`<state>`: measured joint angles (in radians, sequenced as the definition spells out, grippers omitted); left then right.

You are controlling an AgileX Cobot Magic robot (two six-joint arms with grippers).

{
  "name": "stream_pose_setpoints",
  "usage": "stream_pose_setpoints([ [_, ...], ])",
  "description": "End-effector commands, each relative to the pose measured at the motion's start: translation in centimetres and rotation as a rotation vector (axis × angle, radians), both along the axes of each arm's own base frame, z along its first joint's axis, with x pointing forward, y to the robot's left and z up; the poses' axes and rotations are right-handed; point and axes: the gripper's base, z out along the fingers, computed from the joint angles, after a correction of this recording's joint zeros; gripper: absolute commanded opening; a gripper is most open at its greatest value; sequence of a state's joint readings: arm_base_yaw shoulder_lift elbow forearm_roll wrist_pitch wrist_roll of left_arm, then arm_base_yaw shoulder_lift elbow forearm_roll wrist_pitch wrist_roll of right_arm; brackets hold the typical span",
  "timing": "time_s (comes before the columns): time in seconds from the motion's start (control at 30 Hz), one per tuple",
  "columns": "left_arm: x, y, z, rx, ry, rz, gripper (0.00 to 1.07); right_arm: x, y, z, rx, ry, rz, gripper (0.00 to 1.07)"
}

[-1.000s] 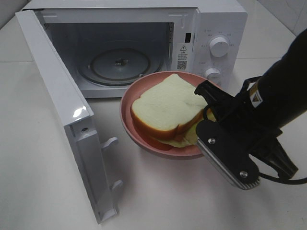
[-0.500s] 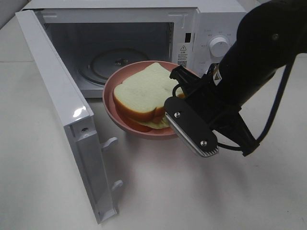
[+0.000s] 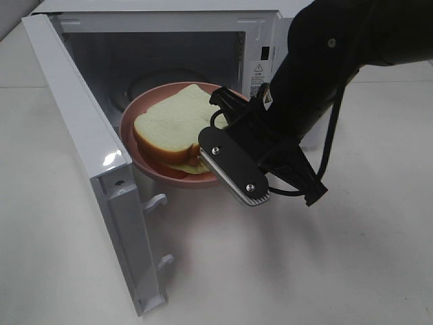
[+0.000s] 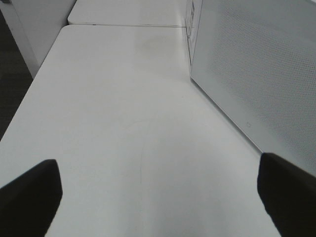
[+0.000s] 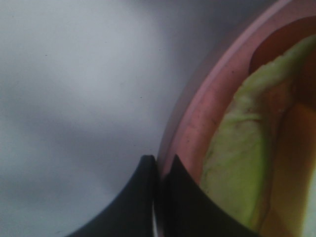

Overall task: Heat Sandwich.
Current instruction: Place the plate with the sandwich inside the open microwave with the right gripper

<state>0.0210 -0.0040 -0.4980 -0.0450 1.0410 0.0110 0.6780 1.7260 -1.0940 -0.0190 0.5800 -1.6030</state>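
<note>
**Right jaws pinch the plate rim; sandwich rides just inside them**

The right gripper (image 5: 159,170) is closed tight on the rim of the round pink plate (image 3: 137,115), its two dark fingertips meeting over the edge. Just inside that pinched stretch of rim lies the sandwich (image 3: 174,122). In the right wrist view its pale green leaf and orange-tan crust sit close beside the fingertips, apart from them by the width of the rim. The fingertips touch only the plate.

From the high camera the sandwich lies flat across the middle of the plate. Its thick white top slice faces up, and one corner reaches toward the gripped side. The plate is held off the worktop (image 3: 291,271), casting a shadow below it. It is at the mouth of the white microwave (image 3: 169,17), its far rim overlapping the cavity opening. The microwave door (image 3: 88,156) stands swung wide open on the left of the plate.

The left gripper (image 4: 158,197) is well away from all this. Its jaws are spread wide and hold nothing over bare worktop beside a white dotted panel (image 4: 261,74).
</note>
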Motion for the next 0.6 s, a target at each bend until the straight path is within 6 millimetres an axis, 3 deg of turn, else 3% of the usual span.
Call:
stream_pose_setpoints([
  [0.03, -0.4, 0.0, 0.0, 0.000, -0.032, 0.001, 1.01, 1.0, 0.9, 0.4, 0.024, -0.030, 0.012, 0.00],
  [0.6, -0.4, 0.0, 0.0, 0.000, -0.032, 0.001, 1.01, 4.5, 3.7, -0.6, 0.026, -0.007, -0.037, 0.01],
])
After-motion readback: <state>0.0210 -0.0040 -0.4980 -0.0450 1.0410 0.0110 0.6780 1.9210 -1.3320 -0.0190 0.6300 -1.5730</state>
